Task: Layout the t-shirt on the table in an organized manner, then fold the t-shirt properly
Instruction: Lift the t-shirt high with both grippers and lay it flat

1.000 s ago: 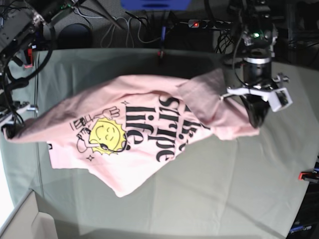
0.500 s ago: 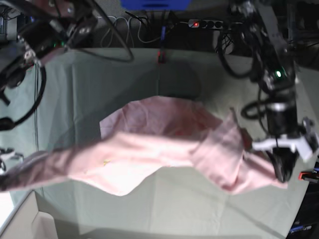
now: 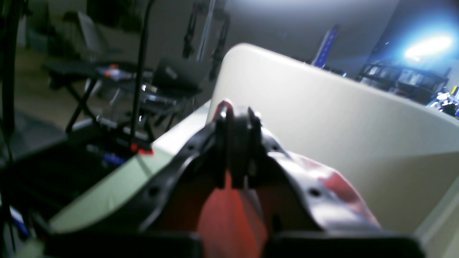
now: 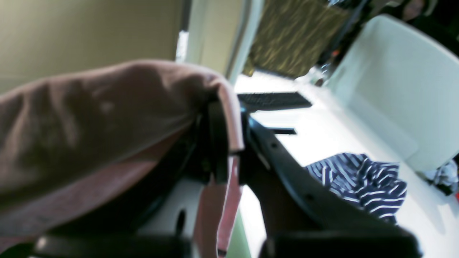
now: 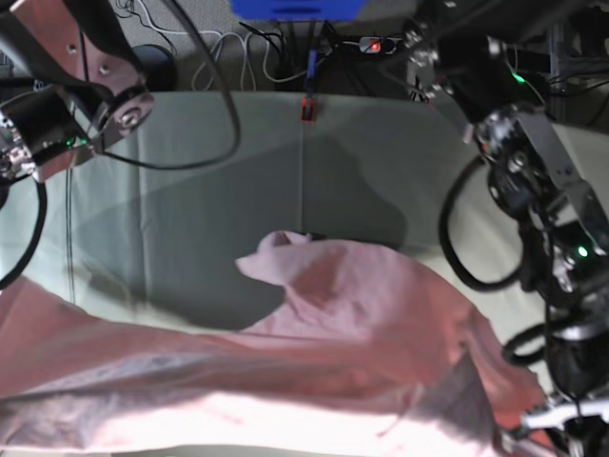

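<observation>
Pink t-shirt [image 5: 362, 324] is held stretched above the table [image 5: 219, 190] by the left gripper [image 3: 235, 150] and right gripper [image 4: 226, 143], both clamped on its fabric, beside a striped garment [image 4: 358, 182] and white bin [image 4: 391, 89]; no lettering is seen.

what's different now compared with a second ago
Both arms carried the t-shirt toward the near edge of the table; its printed side, up before, no longer shows. The left gripper and right gripper stay clamped on the fabric.
</observation>
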`<state>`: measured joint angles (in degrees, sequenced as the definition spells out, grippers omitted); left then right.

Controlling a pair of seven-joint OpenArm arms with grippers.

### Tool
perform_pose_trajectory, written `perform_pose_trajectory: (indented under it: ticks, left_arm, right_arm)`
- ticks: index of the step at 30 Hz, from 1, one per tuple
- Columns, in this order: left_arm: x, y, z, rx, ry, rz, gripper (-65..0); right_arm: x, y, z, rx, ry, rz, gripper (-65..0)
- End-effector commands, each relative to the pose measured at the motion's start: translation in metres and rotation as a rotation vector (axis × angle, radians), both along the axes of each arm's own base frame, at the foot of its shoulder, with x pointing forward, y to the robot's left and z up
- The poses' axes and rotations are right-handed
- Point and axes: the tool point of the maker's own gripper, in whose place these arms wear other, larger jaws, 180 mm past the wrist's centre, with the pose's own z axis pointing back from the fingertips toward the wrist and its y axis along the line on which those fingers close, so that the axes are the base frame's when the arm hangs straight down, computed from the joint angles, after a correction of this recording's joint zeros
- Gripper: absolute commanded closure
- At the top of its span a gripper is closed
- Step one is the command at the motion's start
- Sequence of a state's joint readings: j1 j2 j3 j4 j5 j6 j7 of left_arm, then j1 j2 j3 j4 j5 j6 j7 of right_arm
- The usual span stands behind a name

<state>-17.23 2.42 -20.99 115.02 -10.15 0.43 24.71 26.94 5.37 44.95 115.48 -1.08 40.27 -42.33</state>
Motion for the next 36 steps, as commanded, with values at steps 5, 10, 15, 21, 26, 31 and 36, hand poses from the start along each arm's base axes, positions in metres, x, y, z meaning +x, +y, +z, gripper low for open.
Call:
perform_pose_trajectory:
  ticks: [5,10,15,21,26,31,36]
  left_arm:
    - [-0.005,0.004,0.062,0.047,-0.173,0.018,-0.1]
    - [-0.007,0.004,0.093,0.046,-0.251,0.019,-0.1]
    - [-0.006,0.003,0.1,0.045,-0.265,0.02,-0.1]
    - [0.027,-0.012,0.067,0.105,-0.134,0.018,-0.1]
    - [0.078,-0.013,0.015,0.073,0.043,-0.018,-0.1]
    - [0.12,0.021,-0.032,-0.038,0.192,0.024,-0.1]
    - [0.147,0.055,-0.063,-0.112,0.269,0.066,-0.3]
  right_arm:
    - [0.002,0.003,0.048,-0.028,-0.149,0.015,0.0]
    - [0.009,0.011,0.075,-0.039,-0.216,0.039,0.0]
    - [0.022,0.034,0.089,-0.074,-0.231,0.107,0.0]
    - [0.074,0.069,0.045,-0.013,-0.099,0.267,0.0]
    - [0.13,0.1,-0.001,0.082,-0.048,0.447,0.0]
    - [0.179,0.111,-0.044,0.181,0.051,0.552,0.0]
    - [0.215,0.105,-0.057,0.267,0.13,0.567,0.0]
